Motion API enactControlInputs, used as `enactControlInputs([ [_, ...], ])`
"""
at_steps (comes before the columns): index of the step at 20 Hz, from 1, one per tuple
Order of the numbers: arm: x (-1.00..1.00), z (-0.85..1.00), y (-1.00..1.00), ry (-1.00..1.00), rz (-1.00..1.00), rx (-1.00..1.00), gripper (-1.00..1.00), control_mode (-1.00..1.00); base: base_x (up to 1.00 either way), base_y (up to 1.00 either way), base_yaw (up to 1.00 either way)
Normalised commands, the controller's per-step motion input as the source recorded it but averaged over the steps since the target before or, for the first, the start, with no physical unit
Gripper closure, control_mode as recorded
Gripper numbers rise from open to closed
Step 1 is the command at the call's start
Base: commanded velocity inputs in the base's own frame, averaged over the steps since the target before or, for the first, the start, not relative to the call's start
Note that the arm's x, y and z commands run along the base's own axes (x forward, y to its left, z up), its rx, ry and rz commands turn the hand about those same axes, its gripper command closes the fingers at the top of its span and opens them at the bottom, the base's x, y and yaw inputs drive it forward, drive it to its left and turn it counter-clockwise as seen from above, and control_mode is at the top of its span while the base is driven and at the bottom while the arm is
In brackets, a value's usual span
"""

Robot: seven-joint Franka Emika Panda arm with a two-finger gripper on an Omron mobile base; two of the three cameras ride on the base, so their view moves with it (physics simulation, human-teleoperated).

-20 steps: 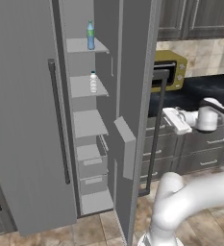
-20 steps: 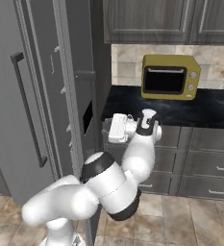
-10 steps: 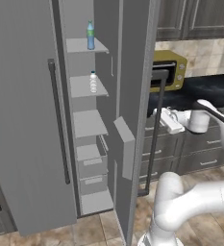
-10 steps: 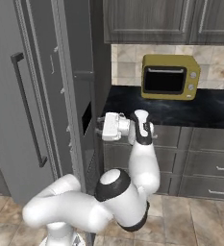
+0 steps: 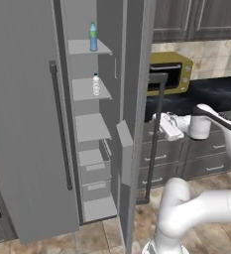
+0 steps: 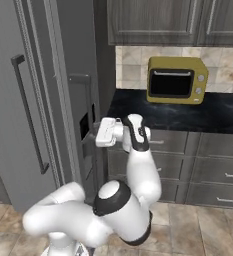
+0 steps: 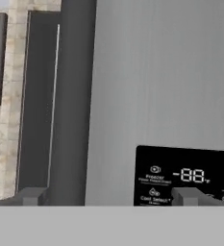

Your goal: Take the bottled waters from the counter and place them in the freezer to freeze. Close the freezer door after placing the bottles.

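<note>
The freezer's door [image 5: 135, 74] stands swung open. Inside, the green-capped bottled water [image 5: 93, 36] stands on the top shelf and the whitish ribbed one [image 5: 96, 85] on the shelf below. My gripper [image 5: 157, 122] is open and empty, right at the door's outer face beside its dark bar handle [image 5: 154, 144]. In the right base view the gripper [image 6: 94, 136] points at the dark dispenser panel [image 6: 85, 125]. In the hand view the gripper [image 7: 108, 197] faces the grey door; the handle [image 7: 74, 96] and part of the panel [image 7: 185, 178] lie between the fingertips [image 7: 32, 196].
The black counter [image 5: 208, 92] with a yellow microwave [image 5: 170, 72] runs to the right, over grey drawers [image 6: 215, 170]. The other grey door [image 5: 23, 124], with its long handle [image 5: 60, 126], is shut on the left. Dark wood cabinets [image 6: 158, 22] hang above.
My arm has swung left from in front of the counter drawers to the outer face of the open freezer door. The bottles have not moved, but the door has swung slightly toward closed.
</note>
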Motion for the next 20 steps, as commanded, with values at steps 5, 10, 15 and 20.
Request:
enactControlInputs([
  [5,-0.16,0.02,0.18,0.1,-0.21,-0.05,-1.0,-1.0,0.0,0.0,0.0],
  [10,0.01,0.0,0.64,0.13,-0.28,-0.14,-1.0,-1.0,0.0,0.0,0.0],
  [15,0.13,0.0,0.81,0.11,-0.16,-0.17,-1.0,-1.0,0.0,0.0,0.0],
  [20,0.16,0.0,0.78,0.11,-0.18,-0.16,-1.0,-1.0,0.0,0.0,0.0],
])
